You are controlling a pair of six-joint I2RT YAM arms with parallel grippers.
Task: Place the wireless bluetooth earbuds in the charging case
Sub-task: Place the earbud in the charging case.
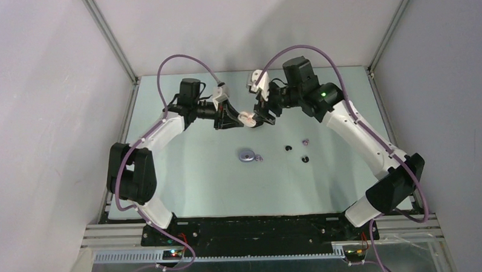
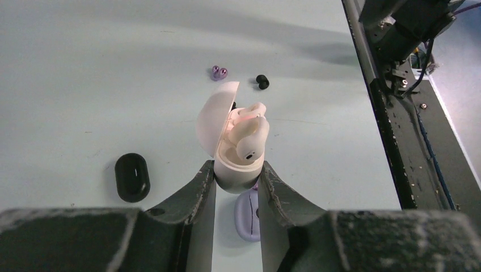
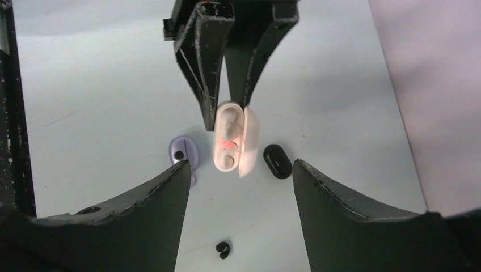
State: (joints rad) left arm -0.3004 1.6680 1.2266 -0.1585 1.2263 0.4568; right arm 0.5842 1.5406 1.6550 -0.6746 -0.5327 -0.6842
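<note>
Case aloft between the two arms! The left tool (image 2: 238, 170) is clamped on the base of the white charging case (image 2: 240, 181), well above the tabletop (image 1: 191, 174). My read is that's deliberate: with the lid (image 2: 215, 122) swung open to one side, the wells face the right tool (image 3: 239, 169), whose fingers stand wide apart, holding nothing, just short of the case.

From the right wrist view, the case's long axis runs in line with the left tool's fingers. Its open face is turned toward that camera, with a reddish glow inside. One pale earbud (image 2: 251, 141) sits proud of its well, tilted, its rounded tip toward the left wrist camera. It looks not fully seated, so a gentle press is likely wanted. A second pale earbud (image 2: 249, 109) shows behind it.

Down below, a lavender case (image 3: 182, 154) and a black case (image 3: 277, 161) lie either side, with a black bud (image 3: 223, 249) and lavender buds (image 2: 219, 72) loose on the tabletop.
</note>
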